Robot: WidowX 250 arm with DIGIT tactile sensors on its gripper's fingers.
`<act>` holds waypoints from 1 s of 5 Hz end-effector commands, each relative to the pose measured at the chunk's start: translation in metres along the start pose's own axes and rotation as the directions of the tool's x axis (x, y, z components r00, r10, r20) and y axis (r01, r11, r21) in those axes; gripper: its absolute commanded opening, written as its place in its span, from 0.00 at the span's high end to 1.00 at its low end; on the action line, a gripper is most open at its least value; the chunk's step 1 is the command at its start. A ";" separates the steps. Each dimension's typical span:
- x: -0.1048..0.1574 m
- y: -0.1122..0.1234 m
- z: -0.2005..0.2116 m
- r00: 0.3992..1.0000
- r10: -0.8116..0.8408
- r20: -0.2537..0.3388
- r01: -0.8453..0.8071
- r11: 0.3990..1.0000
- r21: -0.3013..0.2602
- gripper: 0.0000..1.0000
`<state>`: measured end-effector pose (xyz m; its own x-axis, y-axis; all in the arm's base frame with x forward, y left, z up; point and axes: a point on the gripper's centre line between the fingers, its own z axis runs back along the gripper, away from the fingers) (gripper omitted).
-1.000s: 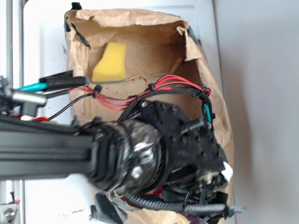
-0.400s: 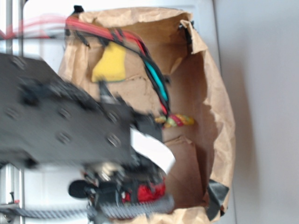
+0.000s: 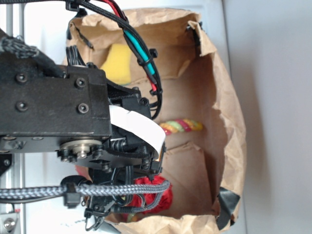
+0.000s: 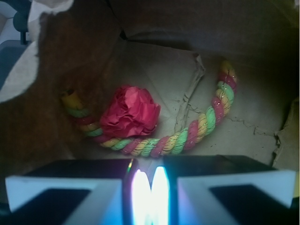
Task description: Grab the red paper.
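The red paper (image 4: 130, 112) is a ruffled bright red wad lying on the floor of the brown paper bag (image 4: 262, 117), inside the curve of the striped rope (image 4: 187, 136). In the exterior view the red paper (image 3: 155, 194) shows at the bag's lower left, partly behind black cables. My gripper (image 4: 150, 180) is at the bottom of the wrist view, above and short of the rope and apart from the paper. Its two bright pads are pressed together with nothing between them. In the exterior view the arm (image 3: 53, 107) hides the fingers.
A yellow sponge (image 3: 117, 63) lies at the bag's far end. The rope (image 3: 183, 126) crosses the bag's middle. The bag's walls (image 3: 229, 112) stand up all round. Black clips (image 3: 225, 201) hold its corners. A folded cardboard flap (image 4: 192, 93) lies on the floor.
The arm has swung from over the bag's right side to its left edge. The rope and the red paper have come into sight in the exterior view.
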<state>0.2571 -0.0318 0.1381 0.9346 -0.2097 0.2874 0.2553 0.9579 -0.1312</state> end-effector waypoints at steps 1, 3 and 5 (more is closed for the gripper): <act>0.024 0.014 -0.004 0.985 0.170 0.044 -0.171 0.985 0.033 0.00; 0.036 0.003 -0.044 0.976 0.218 0.001 -0.218 0.976 -0.004 0.00; 0.043 -0.020 -0.052 0.927 0.372 -0.047 -0.374 0.919 -0.124 0.00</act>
<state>0.3002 -0.0612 0.0857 0.9780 0.1627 0.1309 -0.1099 0.9341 -0.3396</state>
